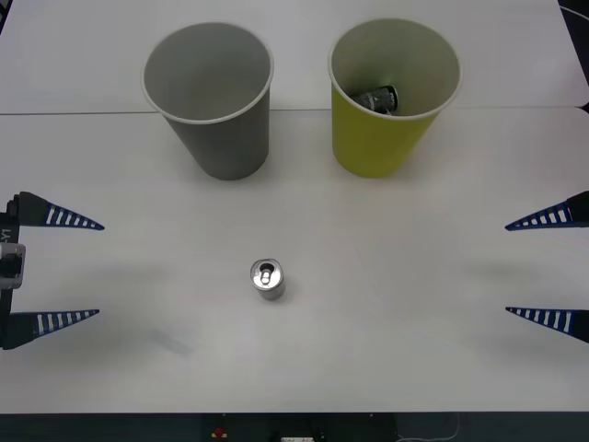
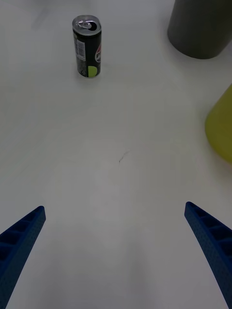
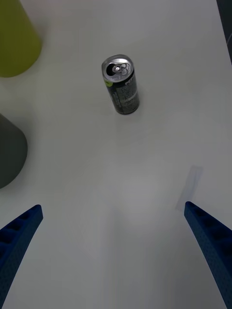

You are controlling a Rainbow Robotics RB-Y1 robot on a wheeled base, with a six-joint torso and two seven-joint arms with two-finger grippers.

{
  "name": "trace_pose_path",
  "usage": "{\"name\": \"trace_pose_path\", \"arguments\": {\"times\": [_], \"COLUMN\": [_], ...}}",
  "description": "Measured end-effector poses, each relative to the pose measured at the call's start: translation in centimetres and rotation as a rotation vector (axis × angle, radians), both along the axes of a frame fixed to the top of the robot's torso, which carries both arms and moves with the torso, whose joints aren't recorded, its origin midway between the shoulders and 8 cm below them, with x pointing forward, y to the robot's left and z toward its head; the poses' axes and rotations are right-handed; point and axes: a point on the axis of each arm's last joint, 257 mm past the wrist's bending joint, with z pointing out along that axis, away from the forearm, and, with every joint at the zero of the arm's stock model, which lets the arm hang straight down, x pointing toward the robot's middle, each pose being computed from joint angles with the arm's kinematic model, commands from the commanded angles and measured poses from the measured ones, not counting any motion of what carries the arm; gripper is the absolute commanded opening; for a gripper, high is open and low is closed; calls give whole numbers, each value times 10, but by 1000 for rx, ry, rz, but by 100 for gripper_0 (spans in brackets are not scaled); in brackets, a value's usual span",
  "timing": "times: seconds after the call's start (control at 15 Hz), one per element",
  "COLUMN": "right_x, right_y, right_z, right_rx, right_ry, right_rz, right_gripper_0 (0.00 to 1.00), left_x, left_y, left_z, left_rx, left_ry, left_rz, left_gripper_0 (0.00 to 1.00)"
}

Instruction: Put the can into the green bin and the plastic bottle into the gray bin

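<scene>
A small silver-topped can (image 1: 267, 279) with a dark printed side stands upright mid-table (image 2: 87, 46) (image 3: 122, 86). Behind it stand the gray bin (image 1: 230, 143) (image 2: 200, 26) (image 3: 9, 149) on the left and the green bin (image 1: 377, 143) (image 2: 221, 125) (image 3: 14, 38) on the right. A second dark can (image 1: 377, 98) lies on its side inside the green bin. The plastic bottle is out of view. My left gripper (image 1: 98, 269) (image 3: 113, 205) is open at the left edge, and my right gripper (image 1: 506, 269) (image 2: 114, 206) is open at the right edge. Both are well apart from the standing can.
The white table (image 1: 414, 350) spreads wide between the grippers and the standing can. A seam between two tabletops runs behind the bins. The table's front edge lies well below the can.
</scene>
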Motion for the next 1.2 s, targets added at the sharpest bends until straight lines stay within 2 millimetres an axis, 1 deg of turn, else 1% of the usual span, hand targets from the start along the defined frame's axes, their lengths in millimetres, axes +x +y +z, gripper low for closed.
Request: {"name": "trace_pose_path", "arguments": {"times": [0.2, 0.33, 0.53, 0.73, 1.0, 1.2], "right_x": [0, 0, 0, 0, 0, 0], "right_y": [0, 0, 0, 0, 0, 0], "right_z": [0, 0, 0, 0, 0, 0], "right_rx": [0, 0, 0, 0, 0, 0], "right_ry": [0, 0, 0, 0, 0, 0], "right_rz": [0, 0, 0, 0, 0, 0], "right_gripper_0": [100, 100, 100, 100, 100, 100], "left_x": [0, 0, -3, -4, 0, 6], "left_y": [-1, -9, -13, -18, -31, -40], "left_z": [0, 3, 1, -13, -37, -51], "left_rx": [-5, -51, -71, -99, -196, -256], "left_ry": [0, -5, 10, 44, 128, 142], "left_rz": [1, 3, 1, 15, 34, 20], "left_gripper_0": [100, 100, 100, 100, 100, 100]}}
